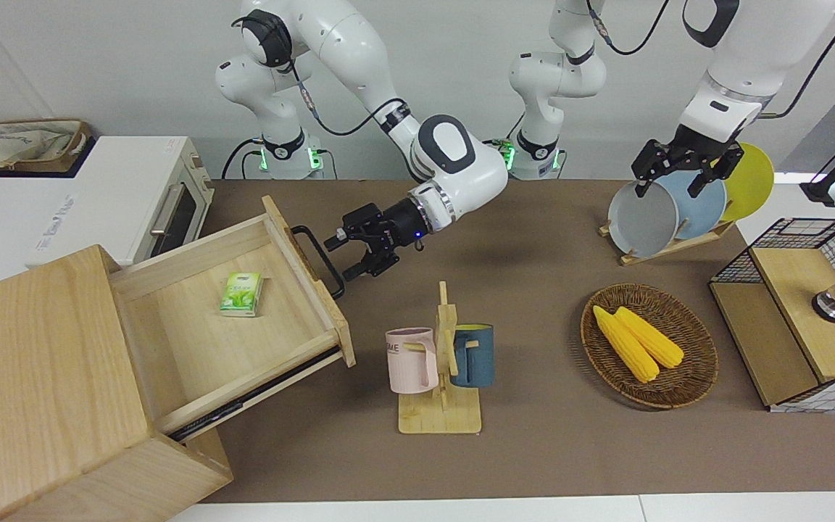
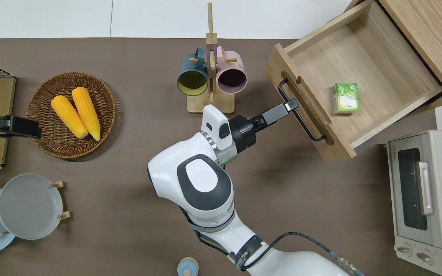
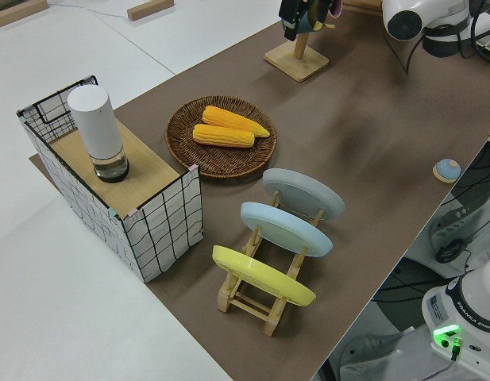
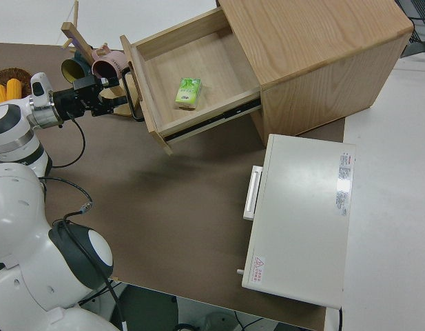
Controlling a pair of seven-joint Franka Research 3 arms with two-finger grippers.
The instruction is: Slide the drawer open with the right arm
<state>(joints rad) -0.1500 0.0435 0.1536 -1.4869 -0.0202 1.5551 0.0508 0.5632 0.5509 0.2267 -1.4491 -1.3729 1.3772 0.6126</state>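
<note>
The light-wood drawer (image 1: 243, 319) stands pulled far out of its big wooden box (image 1: 33, 377), with a small green packet (image 1: 241, 293) lying in it. It also shows in the overhead view (image 2: 359, 65) and the right side view (image 4: 198, 65). Its black bar handle (image 1: 326, 262) (image 2: 303, 120) is free. My right gripper (image 1: 343, 256) (image 2: 289, 105) is open and empty, with its fingertips just at the bar on the mug-rack side and one finger above the other. The left arm is parked, its gripper (image 1: 678, 174) open.
A wooden mug rack (image 1: 443, 362) with a pink and a blue mug stands close by the drawer front. A wicker basket (image 1: 693, 377) holds two corn cobs. A plate rack (image 1: 671, 210), a wire-grid shelf (image 1: 802, 312) and a white toaster oven (image 1: 135, 196) stand around.
</note>
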